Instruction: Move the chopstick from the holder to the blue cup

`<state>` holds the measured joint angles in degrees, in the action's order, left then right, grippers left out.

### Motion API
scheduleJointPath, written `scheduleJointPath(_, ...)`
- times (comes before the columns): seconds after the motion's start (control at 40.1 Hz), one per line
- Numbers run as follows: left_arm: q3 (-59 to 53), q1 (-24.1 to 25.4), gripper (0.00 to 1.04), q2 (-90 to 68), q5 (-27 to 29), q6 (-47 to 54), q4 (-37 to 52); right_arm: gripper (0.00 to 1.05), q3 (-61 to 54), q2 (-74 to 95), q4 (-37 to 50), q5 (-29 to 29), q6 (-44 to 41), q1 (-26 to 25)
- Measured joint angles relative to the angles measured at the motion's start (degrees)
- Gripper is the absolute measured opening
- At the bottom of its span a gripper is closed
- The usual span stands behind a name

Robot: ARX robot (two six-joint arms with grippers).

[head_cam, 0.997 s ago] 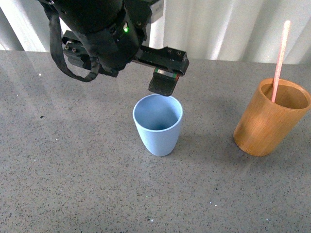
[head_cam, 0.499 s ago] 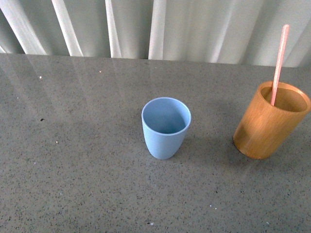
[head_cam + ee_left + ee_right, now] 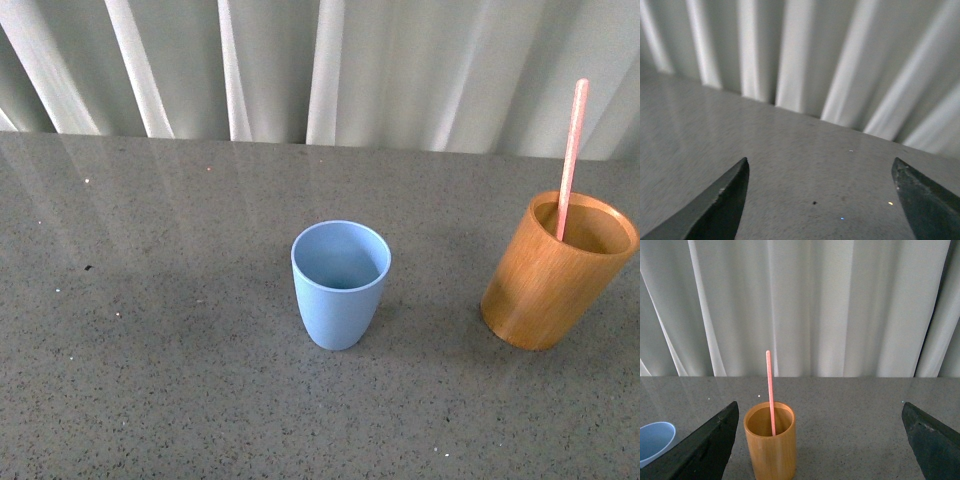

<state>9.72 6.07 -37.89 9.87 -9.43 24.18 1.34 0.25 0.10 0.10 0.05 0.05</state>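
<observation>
right gripper (image 3: 819, 407), spread wide and empty, faces the near-upright chopstick (image 3: 770, 390) in the holder (image 3: 769, 447); i judge it nearer. left gripper (image 3: 819, 165) likewise spread, empty.

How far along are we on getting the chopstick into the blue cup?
Nothing is done yet: the chopstick stands in the holder and the blue cup is empty. Nothing is in hand: the left gripper and right gripper are open and empty, the right facing the holder. Left: grasp the chopstick, lift it out, set it in the cup.
</observation>
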Motion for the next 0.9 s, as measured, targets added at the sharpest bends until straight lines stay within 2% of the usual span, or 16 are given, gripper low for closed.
scheduleJointPath(0.075, -2.6, 0.8, 0.70, 2.6, -14.5, 5.4, 3.3, 0.95, 0.0, 0.0, 0.0, 0.0, 0.0, 0.0)
scheduleJointPath(0.1, -3.1, 0.5, 0.64, 3.5, -15.5, 6.2, 3.2, 0.95, 0.0, 0.0, 0.0, 0.0, 0.0, 0.0)
scheduleJointPath(0.175, -4.3, -0.8, 0.48, 6.1, -14.9, 7.8, 2.2, 0.95, 0.0, 0.0, 0.0, 0.0, 0.0, 0.0)
scheduleJointPath(0.224, -5.1, -4.1, 0.36, 8.0, -10.5, 8.2, 0.9, 0.95, 0.0, 0.0, 0.0, 0.0, 0.0, 0.0)
scheduleJointPath(0.424, -6.6, -6.0, 0.05, 12.1, -10.0, 8.8, -1.7, 0.95, 0.0, 0.0, 0.0, 0.0, 0.0, 0.0)
scheduleJointPath(0.898, -8.7, -6.0, 0.04, 22.3, -9.9, 9.1, -8.3, 0.95, 0.0, 0.0, 0.0, 0.0, 0.0, 0.0)
